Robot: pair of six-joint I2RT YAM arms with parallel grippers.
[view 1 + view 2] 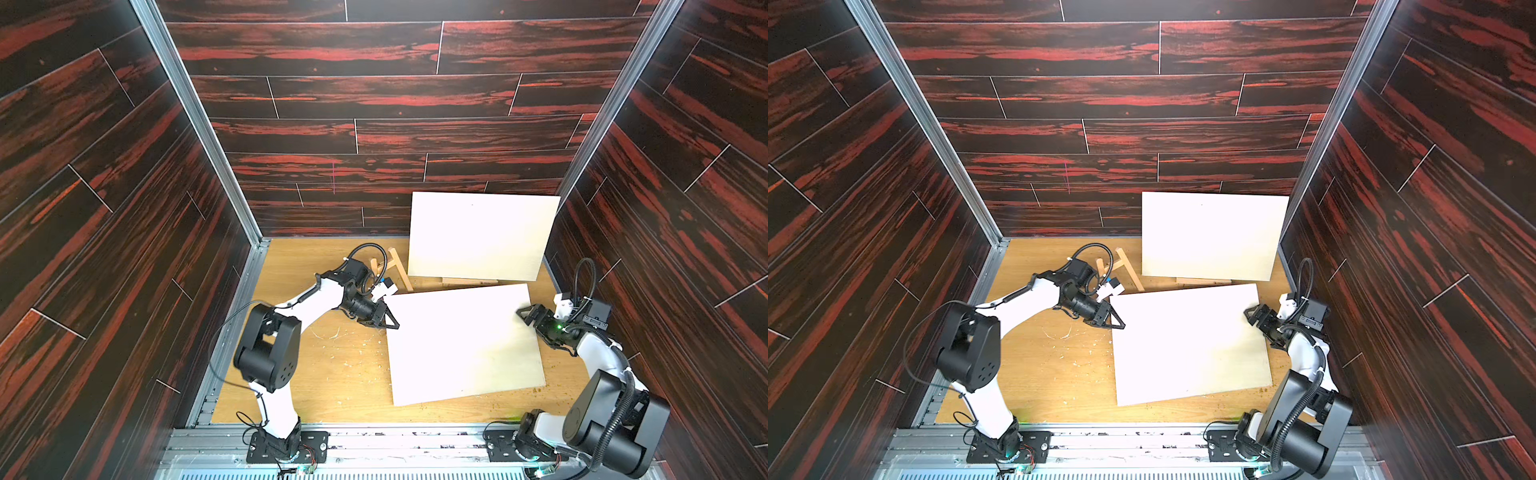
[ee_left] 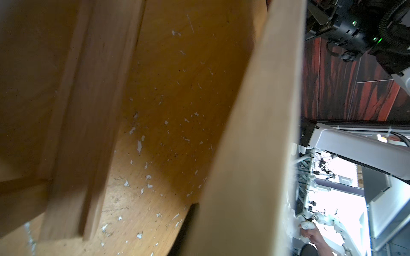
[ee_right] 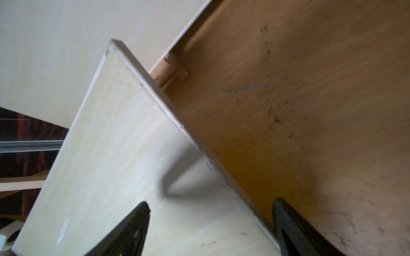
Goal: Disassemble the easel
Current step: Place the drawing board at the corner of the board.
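Both top views hang high over the 6 o'clock edge of the desk [image 1: 332,374], tilted down toward the back wall [image 1: 374,104] at 12 o'clock, far enough to take in the whole desk (the pair nearly match, shifted only sideways). The left wrist camera rides behind the left pincer [image 1: 392,320] at 9 o'clock, very near the lower board [image 2: 250,133], facing 3 o'clock, where the right arm [image 2: 355,28] shows. The right wrist camera, at 3 o'clock, looks past the right pincer [image 3: 210,201] toward 11 o'clock, close over that board. Both wrist views share board and desk.
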